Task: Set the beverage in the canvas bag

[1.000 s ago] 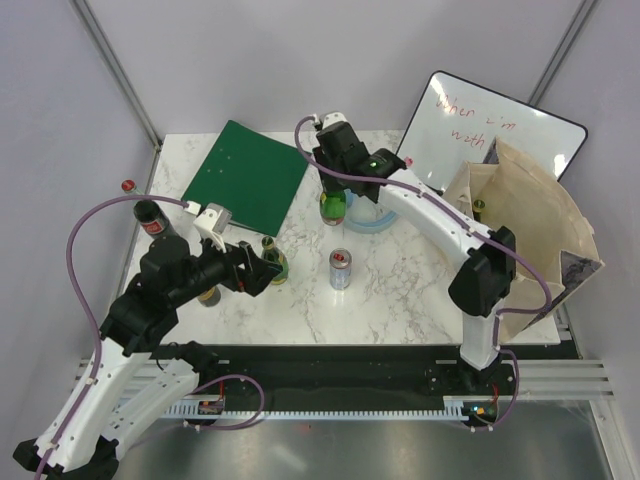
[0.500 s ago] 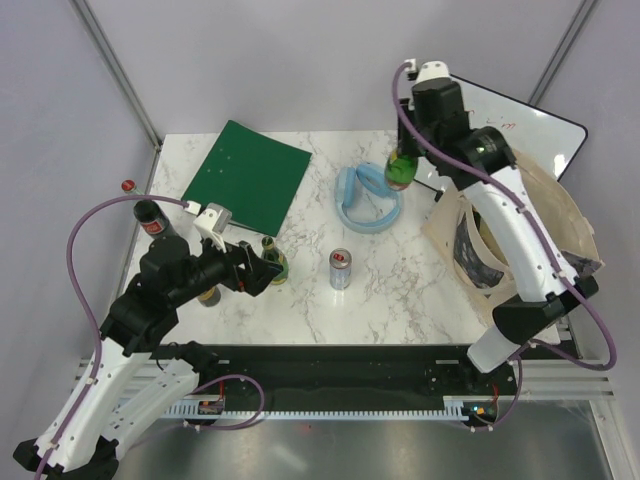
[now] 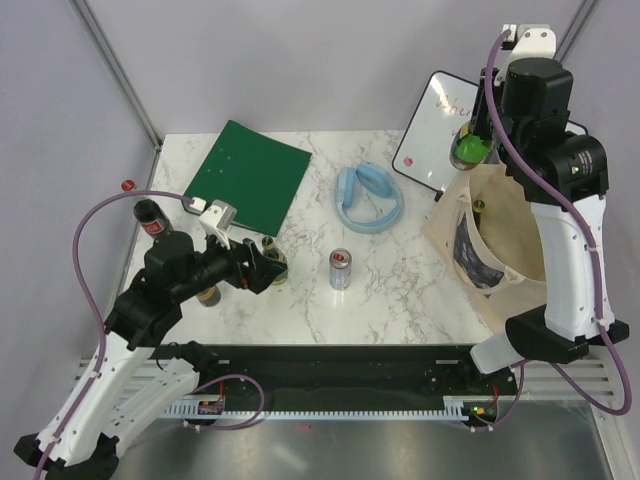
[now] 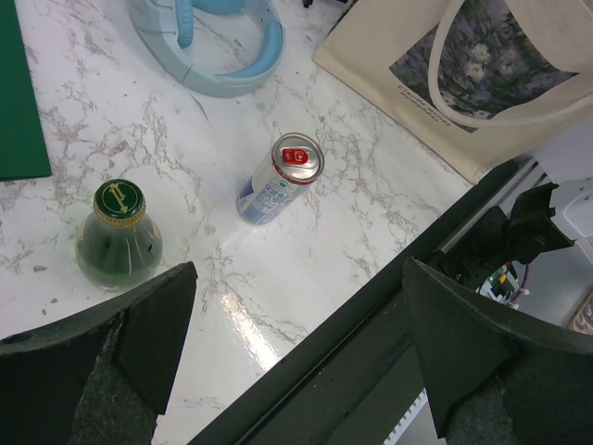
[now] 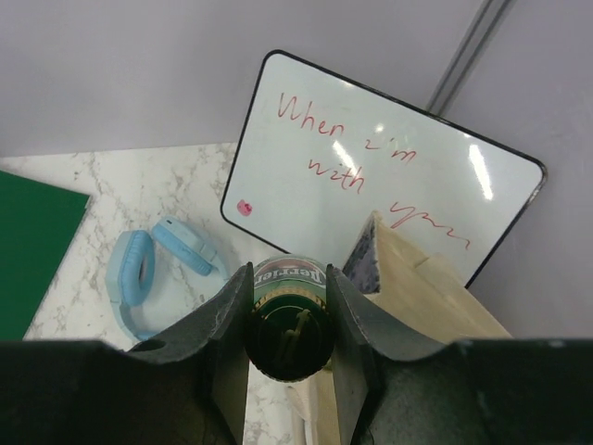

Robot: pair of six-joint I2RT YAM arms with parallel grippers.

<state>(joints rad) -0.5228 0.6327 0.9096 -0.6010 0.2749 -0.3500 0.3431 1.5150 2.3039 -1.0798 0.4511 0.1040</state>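
Note:
My right gripper (image 3: pixel 470 140) is shut on a green glass bottle (image 3: pixel 468 150) and holds it high in the air over the far left rim of the canvas bag (image 3: pixel 520 235). In the right wrist view the fingers (image 5: pixel 222 324) clamp the bottle's neck (image 5: pixel 289 276), with the bag's tan cloth (image 5: pixel 426 297) below. The bag stands open at the table's right, printed patch facing left (image 4: pixel 482 56). My left gripper (image 3: pixel 262 270) is open and empty well above the table (image 4: pixel 298 278). A second green bottle (image 4: pixel 118 236) stands beside its left finger. A silver can (image 4: pixel 278 181) stands just beyond.
Blue headphones (image 3: pixel 368 195) lie mid-table. A whiteboard with red writing (image 3: pixel 435 125) leans behind the bag. A green folder (image 3: pixel 245 175) lies at the back left. A dark bottle with a red cap (image 3: pixel 150 215) stands at the left edge.
My right arm has lifted the green bottle from beside the headphones, up and to the right, over the bag's rim. The bag now shows its open mouth. The left arm has hardly moved.

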